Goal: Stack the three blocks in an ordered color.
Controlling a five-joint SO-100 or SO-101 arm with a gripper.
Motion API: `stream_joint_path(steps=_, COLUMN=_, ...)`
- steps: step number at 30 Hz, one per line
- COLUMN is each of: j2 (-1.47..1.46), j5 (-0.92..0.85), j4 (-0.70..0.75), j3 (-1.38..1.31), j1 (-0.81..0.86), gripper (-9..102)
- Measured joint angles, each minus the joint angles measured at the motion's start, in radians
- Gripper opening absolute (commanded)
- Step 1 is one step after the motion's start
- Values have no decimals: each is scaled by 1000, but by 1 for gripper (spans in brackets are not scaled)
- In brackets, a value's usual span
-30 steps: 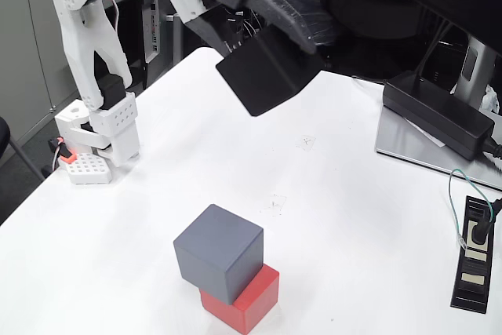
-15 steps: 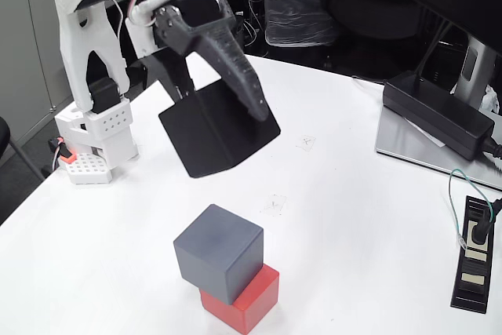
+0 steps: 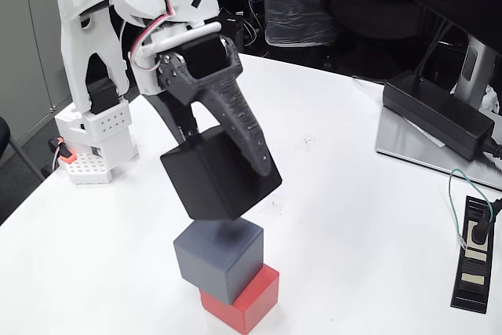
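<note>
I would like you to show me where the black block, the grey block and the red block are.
black block (image 3: 212,182), fixed view, on its front face.
grey block (image 3: 208,268), fixed view, on its left front face.
red block (image 3: 263,294), fixed view, on its right side face.

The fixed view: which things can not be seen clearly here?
- Whether the black block touches the grey block: their meeting edge is dark and hidden by the black block.
- The gripper: its far finger is behind the black block.
- The red block: its top is covered by the grey block.
</note>
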Motion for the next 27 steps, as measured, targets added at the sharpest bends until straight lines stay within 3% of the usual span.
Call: stream_joint_path(steps=27, j2=-83, j5=0, j4=-14, j3=6, j1=72, gripper=-1)
